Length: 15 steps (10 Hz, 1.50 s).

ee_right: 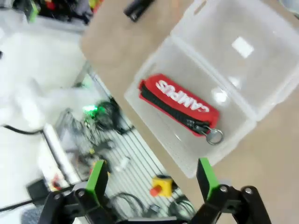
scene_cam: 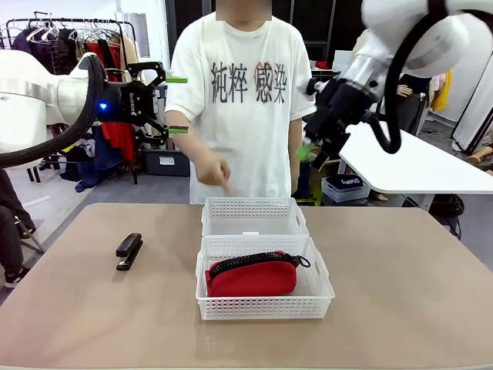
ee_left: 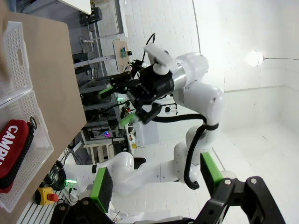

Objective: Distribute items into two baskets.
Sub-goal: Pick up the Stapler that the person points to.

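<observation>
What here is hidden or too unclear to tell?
- Front view: bottom edge of the red pouch, screened by the lattice wall of the near basket.
- Left wrist view: the pouch's print, cut off by the left edge.
- Right wrist view: the stapler, blurred and clipped by the top edge.

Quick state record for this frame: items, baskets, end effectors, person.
red pouch: lying in the near basket, zipper on top
stapler: on the table, on the robot's left of the baskets, outside both
far basket: right behind the near one, no item in it
person's hand: finger pointing down toward the far basket
left end effector: open, raised above the table, holding nothing
right end effector: open, raised, holding nothing
</observation>
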Motion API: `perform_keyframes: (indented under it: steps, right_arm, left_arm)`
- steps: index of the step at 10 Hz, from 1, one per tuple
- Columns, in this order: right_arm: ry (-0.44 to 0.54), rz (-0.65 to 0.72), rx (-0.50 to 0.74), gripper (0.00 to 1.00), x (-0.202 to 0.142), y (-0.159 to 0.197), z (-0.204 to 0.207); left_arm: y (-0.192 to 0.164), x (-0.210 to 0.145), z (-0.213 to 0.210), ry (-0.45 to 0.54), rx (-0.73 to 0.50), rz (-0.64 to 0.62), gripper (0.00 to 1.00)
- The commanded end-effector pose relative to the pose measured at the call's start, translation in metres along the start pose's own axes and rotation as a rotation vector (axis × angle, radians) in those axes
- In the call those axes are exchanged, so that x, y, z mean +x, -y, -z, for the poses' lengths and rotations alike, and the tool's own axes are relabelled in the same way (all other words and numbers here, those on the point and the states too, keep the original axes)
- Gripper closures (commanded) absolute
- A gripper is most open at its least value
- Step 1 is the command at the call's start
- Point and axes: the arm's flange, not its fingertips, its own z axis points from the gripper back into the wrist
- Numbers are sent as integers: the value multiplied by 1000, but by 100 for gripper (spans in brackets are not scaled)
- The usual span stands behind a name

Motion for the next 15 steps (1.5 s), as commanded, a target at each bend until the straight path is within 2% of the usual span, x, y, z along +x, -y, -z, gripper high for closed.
perform_keyframes:
  steps: [1, 4, 5, 6, 10, 11, 12, 13, 15]
  right_arm:
    - [184, 99, 136, 0, -22, 28, -21]
    - [350, 200, 189, 0, -45, 58, -51]
    - [347, 152, 147, 0, -46, 56, -51]
    - [276, 207, 183, 0, -37, 64, -59]
    - [291, 206, 179, 0, -41, 66, -57]
    - [262, 316, 350, 0, -32, 84, -75]
    - [294, 402, 437, 0, -31, 96, -86]
    - [267, 437, 517, 0, -32, 105, -99]
    - [322, 520, 646, 0, -33, 126, -118]
  left_arm:
    - [2, 0, 0, 0, -2, 3, 0]
    - [2, 0, 0, 0, -2, 3, 0]
    - [2, 0, 0, 0, -2, 3, 0]
    - [2, 0, 0, 0, -2, 3, 0]
    - [2, 0, 0, 0, -2, 3, 0]
    - [2, 0, 0, 0, -2, 3, 0]
    - [2, 0, 0, 0, -2, 3, 0]
    - [2, 0, 0, 0, -2, 3, 0]
    - [2, 0, 0, 0, -2, 3, 0]
